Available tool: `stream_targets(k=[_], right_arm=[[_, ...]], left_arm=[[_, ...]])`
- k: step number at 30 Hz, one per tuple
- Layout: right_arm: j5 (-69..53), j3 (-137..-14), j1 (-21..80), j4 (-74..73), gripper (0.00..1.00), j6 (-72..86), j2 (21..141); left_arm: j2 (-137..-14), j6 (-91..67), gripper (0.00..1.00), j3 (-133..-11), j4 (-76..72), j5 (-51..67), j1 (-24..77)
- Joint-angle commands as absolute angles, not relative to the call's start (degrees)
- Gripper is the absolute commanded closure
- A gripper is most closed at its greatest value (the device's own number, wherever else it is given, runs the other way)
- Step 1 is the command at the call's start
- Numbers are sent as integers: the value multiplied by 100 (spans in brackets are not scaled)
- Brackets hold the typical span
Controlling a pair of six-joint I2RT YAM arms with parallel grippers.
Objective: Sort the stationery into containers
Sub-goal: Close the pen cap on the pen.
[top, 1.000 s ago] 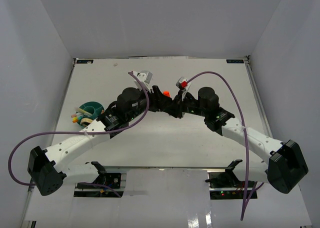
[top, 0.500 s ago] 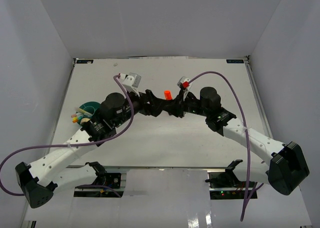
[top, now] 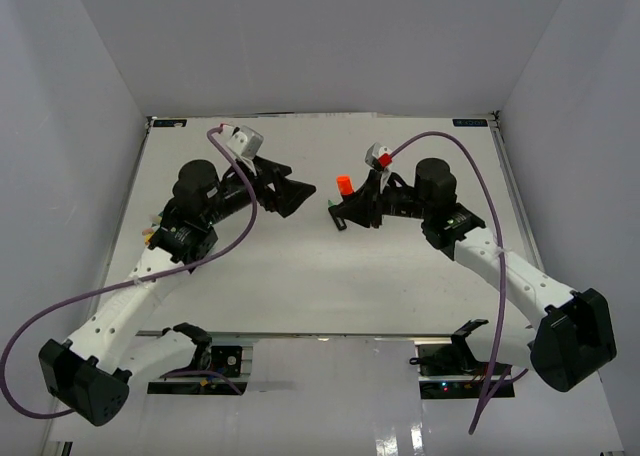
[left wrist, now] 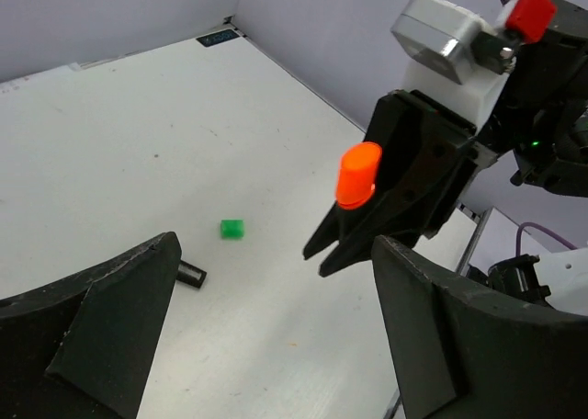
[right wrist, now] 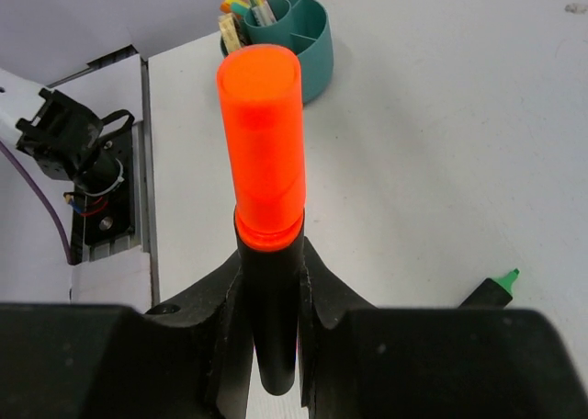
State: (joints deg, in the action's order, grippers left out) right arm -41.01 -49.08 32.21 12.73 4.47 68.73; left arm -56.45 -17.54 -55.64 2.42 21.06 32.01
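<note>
My right gripper [right wrist: 272, 263] is shut on the black body of a short marker with an orange cap [right wrist: 265, 152], which it holds upright above the table. The top view shows that marker [top: 343, 184] in the right gripper [top: 345, 212] at mid-table. My left gripper [top: 298, 190] stands wide open and empty to its left, apart from it. The left wrist view shows the open left gripper [left wrist: 276, 254] facing the marker [left wrist: 358, 175]. A teal divided tub [right wrist: 308, 47] holding several pens sits at the far left; my left arm hides most of it from above.
A tiny green square [left wrist: 231, 228] lies on the white table, with the end of a black marker [left wrist: 191, 274] close by. A green-tipped marker [right wrist: 491, 290] lies beside the right fingers. Grey walls enclose the table on three sides.
The left gripper opened, let go of the orange-capped marker and drew back to the left. The right gripper kept the marker and shifted slightly right.
</note>
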Motion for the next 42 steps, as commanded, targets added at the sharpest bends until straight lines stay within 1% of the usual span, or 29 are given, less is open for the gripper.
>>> stream_targets(k=[1,6,9,12,18,24,27,28,31,38,42], right_arm=[[-4877,-5352,3112,1222,92,334,6917],[-5203,-5633,3111,1222,92,448,7092],[-5124,-5826,3111,1046,92,475,7189],[-5089,-5941,3111,993,92,492,7260],[-5098,-6055,3111,932,92,562,7383],[-5133,-6091,3111,923,92,545,7427],[-5177,-6091,3120,923,92,536,7444],[-5177,-6100,3120,923,92,536,7444],[-5185,-6126,3120,914,92,545,7471],[-5256,-6108,3138,1002,92,606,7497],[-5291,-6117,3138,967,92,606,7532]], left_arm=[[-5949,-1609,4,-5958,-473,3847,2725],[-6450,-1670,5,-6354,-1088,4998,2698],[-6697,-1854,5,-6442,-1475,5325,2698],[-6767,-1977,6,-6469,-1722,5370,2698],[-6978,-2267,14,-6486,-1977,5361,2698],[-7171,-2487,16,-6504,-2083,5247,2707],[-7294,-2584,20,-6565,-2083,5195,2716],[-7321,-2601,23,-6574,-2074,5168,2725],[-7453,-2663,28,-6644,-2022,5150,2786],[-7637,-2646,30,-6758,-2039,5080,2962],[-7681,-2672,37,-6802,-2153,5080,3067]])
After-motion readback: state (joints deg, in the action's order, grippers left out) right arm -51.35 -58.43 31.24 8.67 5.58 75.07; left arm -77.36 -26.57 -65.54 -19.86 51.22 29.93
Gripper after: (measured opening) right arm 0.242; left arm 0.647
